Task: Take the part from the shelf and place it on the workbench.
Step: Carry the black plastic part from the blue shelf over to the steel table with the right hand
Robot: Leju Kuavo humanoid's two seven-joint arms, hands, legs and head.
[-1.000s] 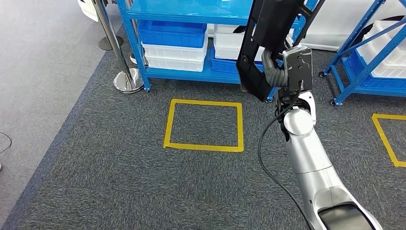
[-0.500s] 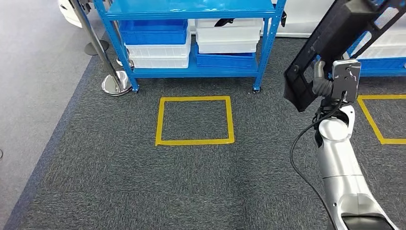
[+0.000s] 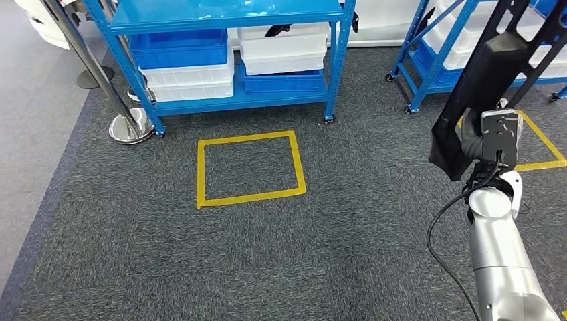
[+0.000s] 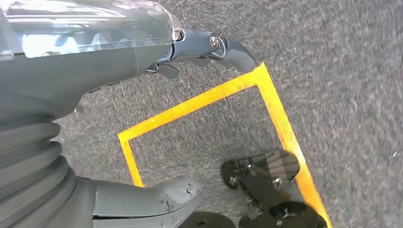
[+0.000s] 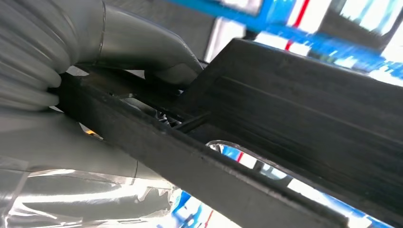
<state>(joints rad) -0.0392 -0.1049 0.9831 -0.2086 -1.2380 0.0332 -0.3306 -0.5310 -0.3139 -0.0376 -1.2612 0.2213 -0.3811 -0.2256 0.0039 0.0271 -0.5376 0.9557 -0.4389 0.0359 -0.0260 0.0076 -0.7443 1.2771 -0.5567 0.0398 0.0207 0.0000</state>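
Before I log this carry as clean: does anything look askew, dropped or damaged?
Nothing stands out. The right hand grips the long black part, tilted but held. Bins sit stacked on the blue shelf, and the yellow tape square lies intact.

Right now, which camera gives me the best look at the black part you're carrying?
The head view: it shows most of the black part raised slantwise above the right hand, which grips its lower end. The right wrist view shows a blurred close-up of the part's underside against the thumb. The left wrist view looks at the carpet and yellow tape.
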